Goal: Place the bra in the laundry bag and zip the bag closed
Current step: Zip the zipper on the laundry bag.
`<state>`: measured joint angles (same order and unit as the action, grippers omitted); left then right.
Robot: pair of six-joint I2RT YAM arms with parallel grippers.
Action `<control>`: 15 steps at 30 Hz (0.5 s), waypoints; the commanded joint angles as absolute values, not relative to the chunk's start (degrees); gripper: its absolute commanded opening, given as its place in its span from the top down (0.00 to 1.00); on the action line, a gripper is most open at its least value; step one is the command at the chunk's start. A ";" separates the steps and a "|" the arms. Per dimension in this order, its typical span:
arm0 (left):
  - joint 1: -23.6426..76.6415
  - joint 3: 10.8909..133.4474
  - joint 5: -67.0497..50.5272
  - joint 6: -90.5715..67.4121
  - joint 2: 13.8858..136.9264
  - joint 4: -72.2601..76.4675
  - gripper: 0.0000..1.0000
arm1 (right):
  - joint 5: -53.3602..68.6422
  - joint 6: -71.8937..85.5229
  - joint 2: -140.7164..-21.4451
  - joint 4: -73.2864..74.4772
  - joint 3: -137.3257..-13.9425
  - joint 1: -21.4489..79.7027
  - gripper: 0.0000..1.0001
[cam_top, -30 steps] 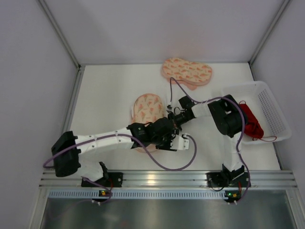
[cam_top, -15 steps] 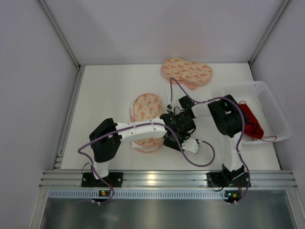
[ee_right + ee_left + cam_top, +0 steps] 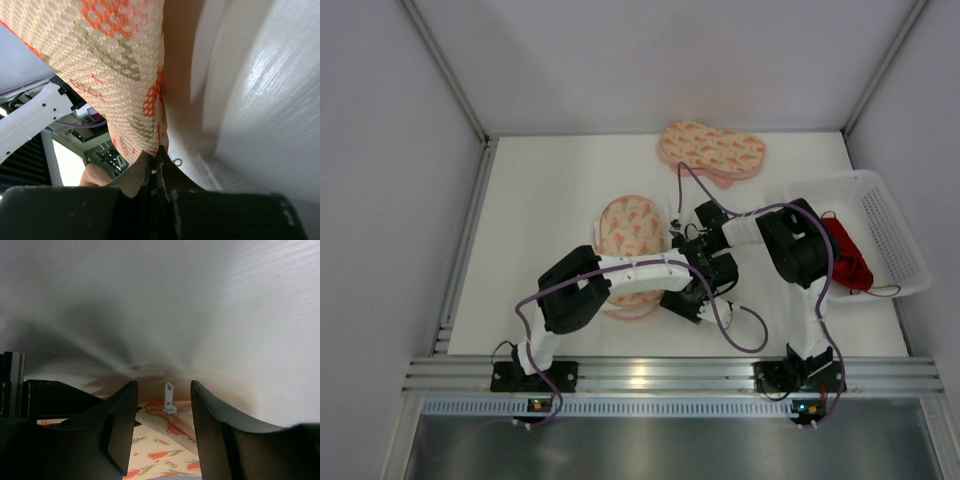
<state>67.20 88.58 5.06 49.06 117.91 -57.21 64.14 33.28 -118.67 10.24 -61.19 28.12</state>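
Left hand [image 3: 161, 407] is hovering spread apart with the zipper pull [image 3: 169, 398] inside its gap while right hand [image 3: 156, 162] is clamping the laundry bag [image 3: 120, 65] edge; closing off-centre risks knocking that tab aside.

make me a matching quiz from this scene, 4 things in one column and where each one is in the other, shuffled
Things:
1. bra
2. laundry bag
3. twin pouch
4. zipper pull

Places:
A. at the far edge of the table
B. inside the open left gripper
C. in the white basket
D. edge pinched by the shut right gripper

Pairs: 1-C, 2-D, 3-A, 4-B
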 commanded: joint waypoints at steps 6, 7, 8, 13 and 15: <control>67.59 90.88 10.11 48.61 121.37 -60.47 0.56 | 64.25 33.22 -117.69 8.17 -61.44 29.09 1.00; 67.50 91.23 9.93 48.52 121.46 -61.77 0.58 | 64.25 32.96 -117.77 8.43 -61.52 29.09 1.00; 67.50 91.32 9.50 48.52 121.55 -62.48 0.60 | 64.34 32.78 -117.86 8.87 -61.70 29.18 1.00; 67.59 91.23 6.43 47.29 121.20 -65.03 0.81 | 64.07 31.20 -117.51 9.93 -61.70 28.92 1.00; 67.85 90.97 5.63 46.76 120.76 -65.83 0.92 | 63.81 31.11 -117.33 9.93 -61.70 28.83 1.00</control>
<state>67.31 89.49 7.75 47.79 121.49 -60.71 64.12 32.58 -118.67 10.50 -61.19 28.14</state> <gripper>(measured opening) 0.123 0.014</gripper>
